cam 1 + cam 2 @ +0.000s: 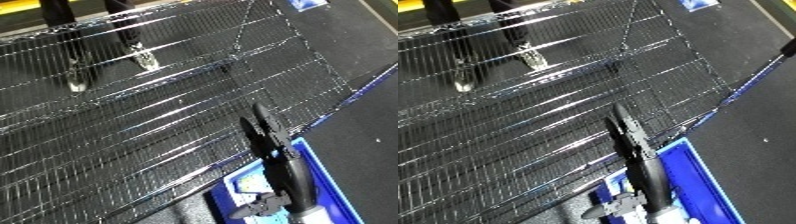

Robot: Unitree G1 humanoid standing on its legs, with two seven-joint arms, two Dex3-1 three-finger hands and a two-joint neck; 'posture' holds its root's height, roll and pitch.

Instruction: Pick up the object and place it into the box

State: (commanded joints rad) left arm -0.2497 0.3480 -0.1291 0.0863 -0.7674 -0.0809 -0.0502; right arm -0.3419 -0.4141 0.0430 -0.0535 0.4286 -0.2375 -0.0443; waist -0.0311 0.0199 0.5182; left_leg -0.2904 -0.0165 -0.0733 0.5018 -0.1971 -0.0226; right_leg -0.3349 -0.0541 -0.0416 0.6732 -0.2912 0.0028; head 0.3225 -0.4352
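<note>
At lower right, a blue bin point(322, 165) sits on the dark floor point(373, 125); the task object cannot be identified. Over its near rim, 1 black hand point(266, 132), side uncertain, extends its fingers straight and together. Beyond lies a wire rack point(160, 115).

Wire-mesh shelf point(160, 125), silvery, spread from 9 o'clock to 2 o'clock, tilted across the view. Dark floor point(373, 135) beyond at 3 o'clock. Blue bin point(320, 175) at 5 o'clock, just beside the shelf's edge.
</note>
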